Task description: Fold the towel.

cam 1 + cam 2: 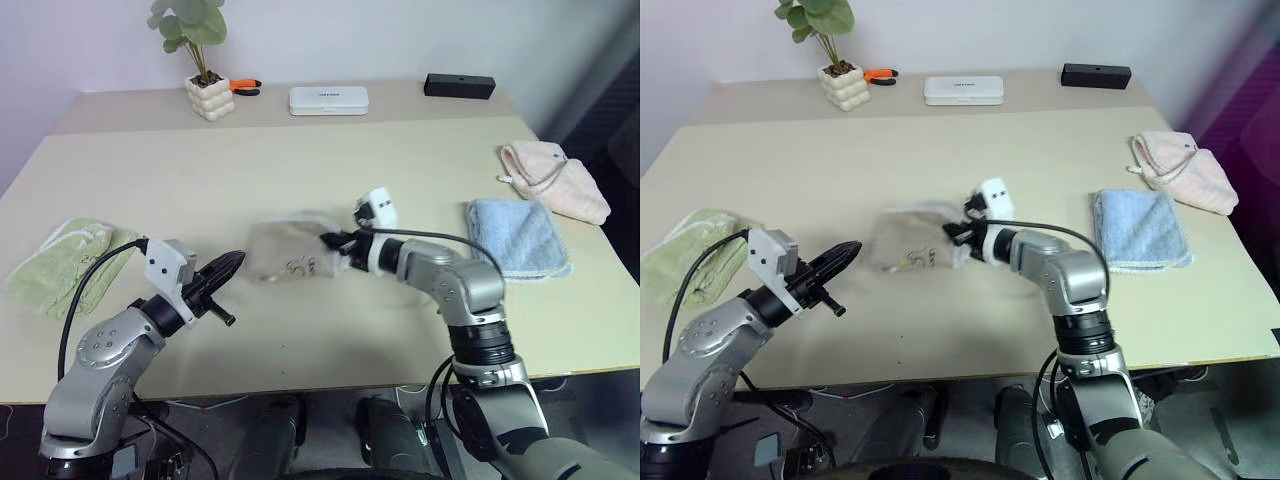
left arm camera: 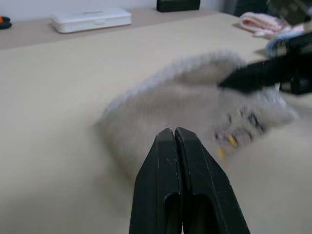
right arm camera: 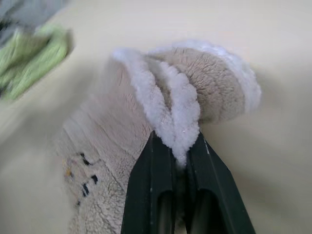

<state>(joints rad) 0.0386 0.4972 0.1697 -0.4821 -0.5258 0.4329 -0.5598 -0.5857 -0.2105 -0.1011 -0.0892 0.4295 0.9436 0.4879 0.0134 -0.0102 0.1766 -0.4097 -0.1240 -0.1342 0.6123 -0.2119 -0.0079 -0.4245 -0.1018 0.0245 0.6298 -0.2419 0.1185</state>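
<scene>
The beige towel (image 1: pixel 290 250) with white edging lies bunched in the middle of the table (image 1: pixel 300 160). My right gripper (image 1: pixel 330 241) is shut on the towel's right edge; in the right wrist view the white corded edging (image 3: pixel 178 122) is pinched between the two black fingers (image 3: pixel 146 190) and lifted into a fold. A faint embroidered mark (image 3: pixel 83 183) shows on the towel's near side. My left gripper (image 1: pixel 232 262) is shut with nothing in it, level, just left of the towel and pointing at it, fingers (image 2: pixel 178 195) closed together.
A light green folded towel (image 1: pixel 55 265) lies at the table's left edge. A light blue folded towel (image 1: pixel 518 235) and a pink one (image 1: pixel 555 180) lie at the right. At the back stand a potted plant (image 1: pixel 205 80), a white box (image 1: pixel 328 99) and a black box (image 1: pixel 458 86).
</scene>
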